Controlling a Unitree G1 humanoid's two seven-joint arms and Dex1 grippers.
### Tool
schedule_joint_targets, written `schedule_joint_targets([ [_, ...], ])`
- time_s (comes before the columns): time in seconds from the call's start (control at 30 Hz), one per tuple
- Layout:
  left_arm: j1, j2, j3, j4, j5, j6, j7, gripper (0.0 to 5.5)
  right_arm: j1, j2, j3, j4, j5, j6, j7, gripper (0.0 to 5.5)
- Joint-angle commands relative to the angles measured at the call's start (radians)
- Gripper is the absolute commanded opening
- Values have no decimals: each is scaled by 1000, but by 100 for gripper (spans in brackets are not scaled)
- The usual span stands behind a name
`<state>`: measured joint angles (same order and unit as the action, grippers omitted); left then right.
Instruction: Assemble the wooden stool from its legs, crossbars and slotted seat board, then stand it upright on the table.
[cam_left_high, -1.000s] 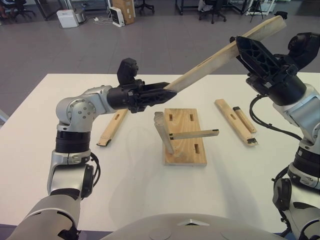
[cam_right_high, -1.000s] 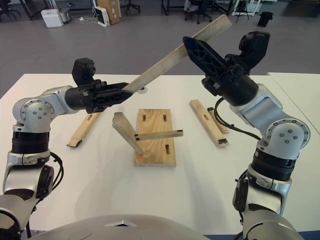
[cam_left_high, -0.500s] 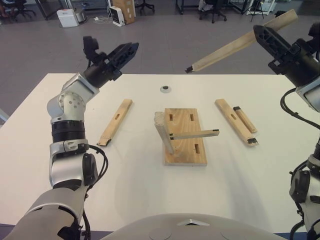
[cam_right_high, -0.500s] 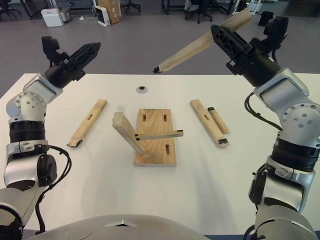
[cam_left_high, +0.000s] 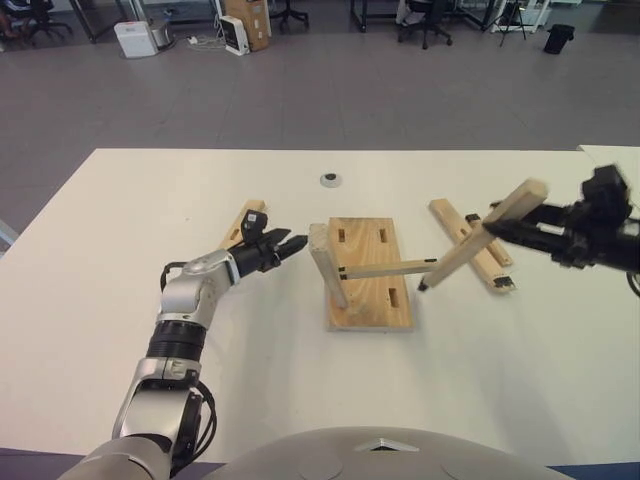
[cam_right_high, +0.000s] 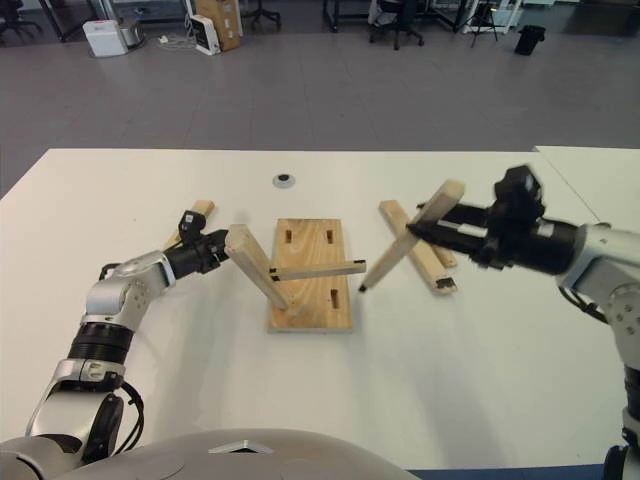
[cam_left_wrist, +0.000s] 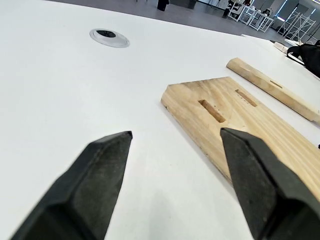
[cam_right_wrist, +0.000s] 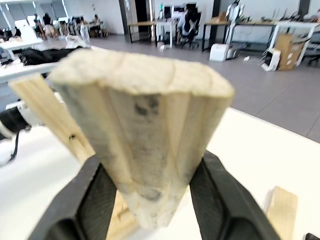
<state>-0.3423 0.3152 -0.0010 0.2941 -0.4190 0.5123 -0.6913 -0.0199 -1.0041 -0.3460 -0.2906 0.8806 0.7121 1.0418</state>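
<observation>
Seat board (cam_left_high: 365, 308) lies flat in the middle of the table (cam_left_high: 500, 400), slots facing up. One leg (cam_left_high: 328, 265) stands in a slot on its left side, tilted with its top leaning toward my left arm. A thin crossbar (cam_left_high: 390, 268) sticks out of that leg and runs across above the board toward the right.

My right end effector (cam_left_high: 495, 222) is clamped on a second leg (cam_left_high: 455, 258), gripping it near the upper end. I can see both fingers (cam_right_wrist: 95, 200) pressed against its sides in the wrist view. That leg hangs at a slant, upper end to the right, lower dark tip down near the free end of the crossbar. I cannot tell whether the tip touches the crossbar or the table.

My left end effector (cam_left_high: 292, 242) sits low over the table just beside the tilted leg, fingers (cam_left_wrist: 100, 185) spread apart and holding nothing.

A third leg (cam_left_high: 245, 215) lies flat behind the left end effector. A fourth (cam_left_high: 447, 215) lies flat right of the board, partly crossed by the held one. A small round disc (cam_left_high: 329, 179) sits beyond the board
</observation>
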Motion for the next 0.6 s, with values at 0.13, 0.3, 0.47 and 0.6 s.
schedule_joint_targets([
  [0.13,27,-2,-3,-9,38,-15,17,325,29,47,63,-20,-32,-48,54,204],
  [0.3,31,-7,7,8,50,-27,17,325,-18,112,55,-53,59,-17,25,204],
  [0.47,30,-14,7,26,58,-39,12,325,-31,121,31,-44,65,-9,22,204],
  [0.6,33,-9,9,30,60,-39,5,325,-46,110,-24,-79,120,8,23,204],
])
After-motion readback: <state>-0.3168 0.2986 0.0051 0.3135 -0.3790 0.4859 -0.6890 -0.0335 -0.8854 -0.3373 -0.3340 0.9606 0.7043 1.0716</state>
